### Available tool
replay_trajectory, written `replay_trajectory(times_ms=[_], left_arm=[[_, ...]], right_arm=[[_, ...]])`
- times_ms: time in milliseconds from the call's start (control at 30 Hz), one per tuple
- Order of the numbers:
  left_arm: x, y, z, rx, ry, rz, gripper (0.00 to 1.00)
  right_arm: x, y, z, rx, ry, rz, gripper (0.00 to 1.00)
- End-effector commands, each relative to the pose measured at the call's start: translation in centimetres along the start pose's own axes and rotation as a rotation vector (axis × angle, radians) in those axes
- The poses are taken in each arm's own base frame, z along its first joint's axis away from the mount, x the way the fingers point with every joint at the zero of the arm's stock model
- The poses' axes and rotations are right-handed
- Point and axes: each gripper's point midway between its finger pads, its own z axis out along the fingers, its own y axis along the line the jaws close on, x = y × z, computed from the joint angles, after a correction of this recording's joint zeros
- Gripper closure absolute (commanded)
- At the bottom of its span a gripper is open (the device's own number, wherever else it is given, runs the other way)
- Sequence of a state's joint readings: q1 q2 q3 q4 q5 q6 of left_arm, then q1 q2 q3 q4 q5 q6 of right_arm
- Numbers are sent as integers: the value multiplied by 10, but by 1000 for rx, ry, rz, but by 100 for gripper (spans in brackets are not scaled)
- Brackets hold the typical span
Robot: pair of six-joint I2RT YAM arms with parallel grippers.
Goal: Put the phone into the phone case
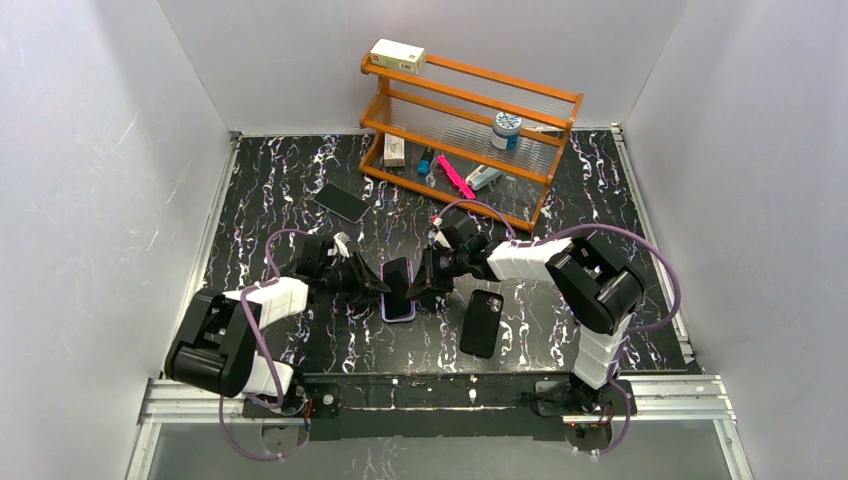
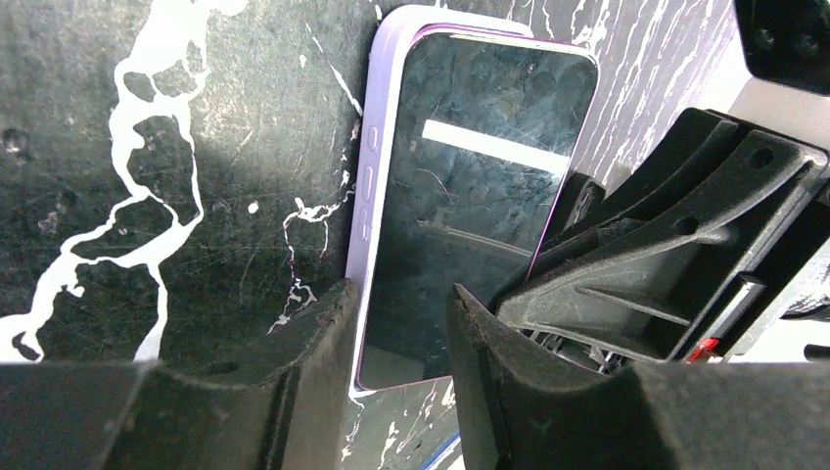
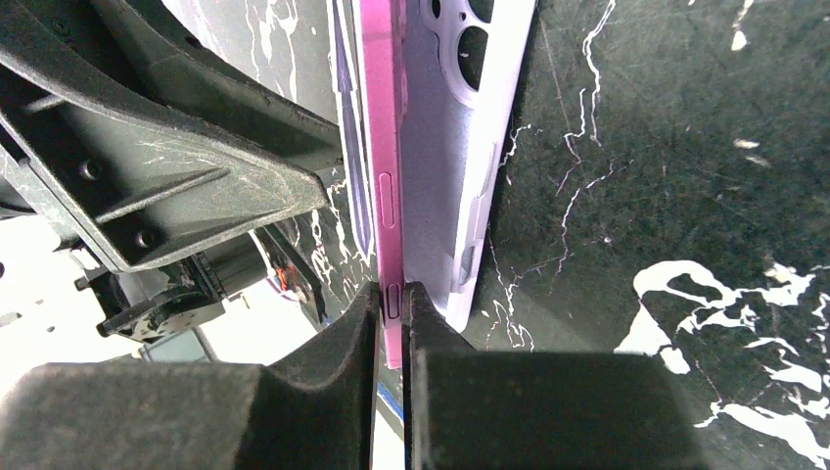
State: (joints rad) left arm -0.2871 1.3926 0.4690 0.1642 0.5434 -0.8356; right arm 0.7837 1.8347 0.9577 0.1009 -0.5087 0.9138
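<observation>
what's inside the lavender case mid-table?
A pink-edged phone with a dark screen and a white strip across it. The right gripper pinches its pink edge. The lavender case covers the phone's back, so that side is hidden.

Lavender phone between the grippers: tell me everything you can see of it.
The lavender phone is a slim slab: glossy dark screen with a white strip on it, lavender shell with side buttons and camera cutouts, pink edge. It is held tilted, not flat. The right gripper pinches its pink edge; the left gripper straddles one end, contact unclear.
</observation>
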Motion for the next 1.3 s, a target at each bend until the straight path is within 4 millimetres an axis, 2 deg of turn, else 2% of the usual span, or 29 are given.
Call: replay_trajectory(times_ms=[0, 200, 400, 633, 800, 1000, 1100, 1167, 1267], left_arm=[[15, -18, -4, 82, 20, -20, 64], [24, -15, -2, 59, 37, -18, 64], [32, -27, -2, 98, 40, -60, 65], [37, -30, -11, 78, -8, -78, 65], [35, -23, -13, 22, -19, -72, 62], [27, -16, -14, -63, -29, -29, 60], [27, -9, -13, -105, -24, -19, 58], [27, -7, -11, -112, -15, -15, 52], [30, -2, -9, -124, 3, -5, 51]], right_arm=[[7, -16, 7, 55, 10, 45, 99], [11, -17, 2, 63, 6, 57, 99], [13, -22, 1, 90, 6, 69, 93], [15, -22, -16, 133, -18, 44, 74], [18, -17, -31, 152, -24, 2, 61], [13, -19, -44, 201, -62, -57, 67], [13, -17, -44, 190, -61, -67, 69], [12, -15, -41, 176, -58, -70, 69], [10, -13, -37, 163, -53, -63, 68]])
